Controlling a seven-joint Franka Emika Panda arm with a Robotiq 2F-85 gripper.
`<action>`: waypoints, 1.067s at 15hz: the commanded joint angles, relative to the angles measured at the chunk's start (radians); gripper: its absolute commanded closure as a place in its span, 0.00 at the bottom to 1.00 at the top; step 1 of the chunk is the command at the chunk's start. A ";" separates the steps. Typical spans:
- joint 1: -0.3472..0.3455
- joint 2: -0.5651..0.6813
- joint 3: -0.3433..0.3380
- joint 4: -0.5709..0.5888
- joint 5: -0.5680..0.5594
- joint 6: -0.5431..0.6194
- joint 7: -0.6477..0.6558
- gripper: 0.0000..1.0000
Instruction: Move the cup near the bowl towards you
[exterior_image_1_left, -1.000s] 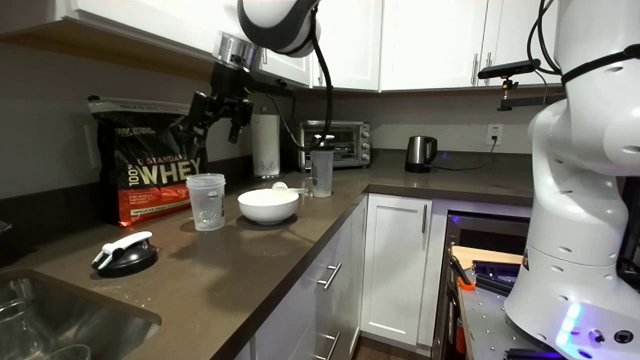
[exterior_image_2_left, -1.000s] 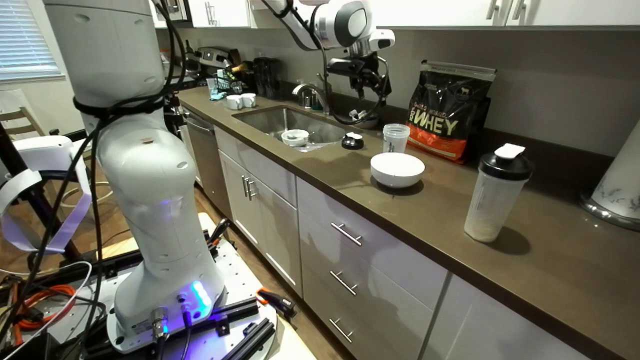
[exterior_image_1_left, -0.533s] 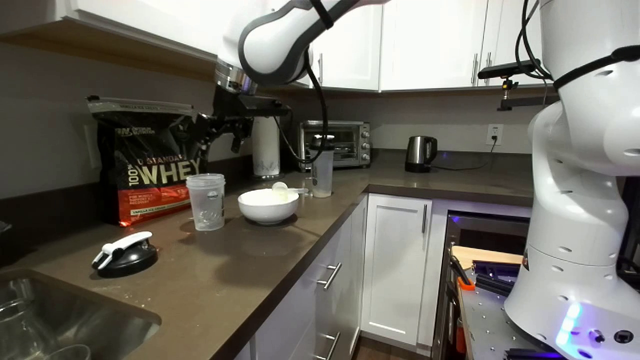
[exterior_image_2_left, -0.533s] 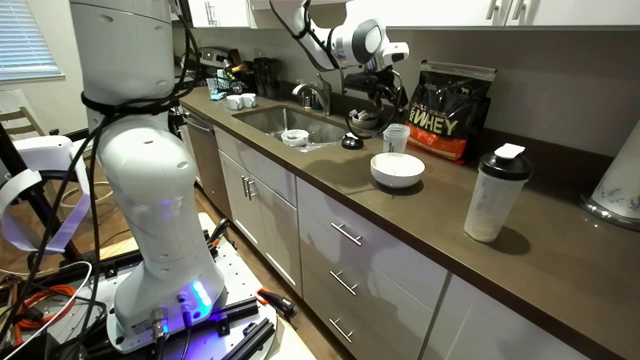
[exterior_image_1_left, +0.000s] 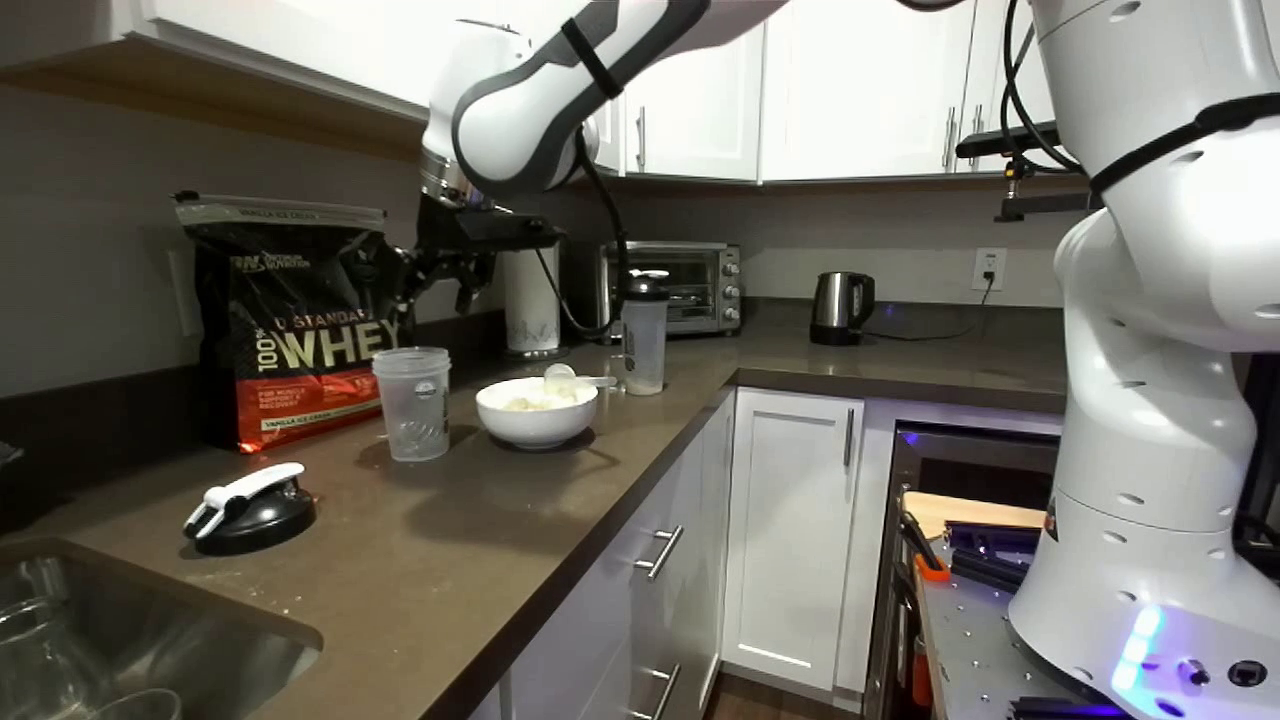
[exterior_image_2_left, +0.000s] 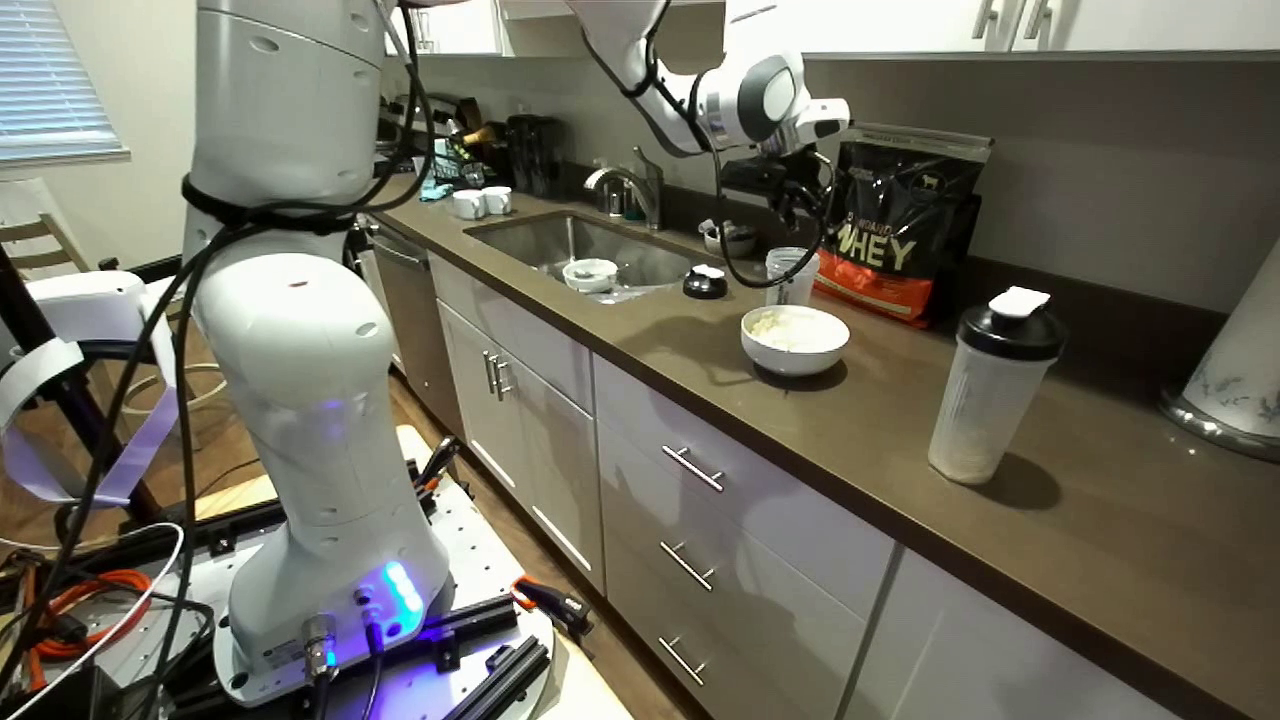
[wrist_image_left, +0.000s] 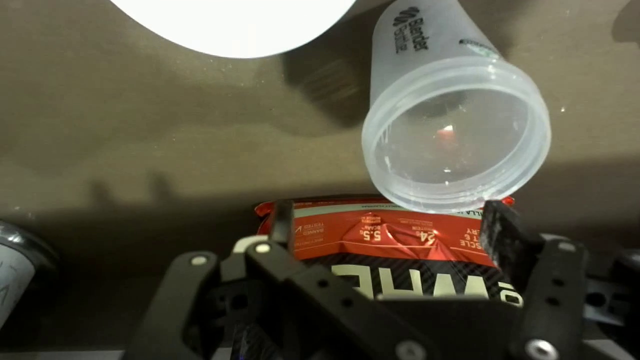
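On the worktop (exterior_image_1_left: 400, 570) we see the black-and-red bag (exterior_image_1_left: 290, 300), then the white bowl (exterior_image_1_left: 536, 428). Near this bowl, the clear cup (exterior_image_1_left: 415, 408) stands upright. Higher than the cup, we notice the pincer (wrist_image_left: 391, 219), spread wide.

"100% WHEY" on the bag (exterior_image_1_left: 298, 325), "Blender" on the cup (wrist_image_left: 442, 107)

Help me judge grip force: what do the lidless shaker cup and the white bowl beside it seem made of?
Lidless shaker cup: probably frosted plastic; its wall is cloudy and translucent, with printed lettering.
White bowl: likely glazed ceramic; it looks smooth, opaque and softly shiny, though glossy plastic is possible.
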 joint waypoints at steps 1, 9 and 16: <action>0.017 0.044 -0.013 0.063 0.017 -0.051 0.005 0.07; 0.014 0.075 -0.014 0.069 0.022 -0.097 0.000 0.47; 0.010 0.099 -0.005 0.069 0.059 -0.108 -0.010 0.60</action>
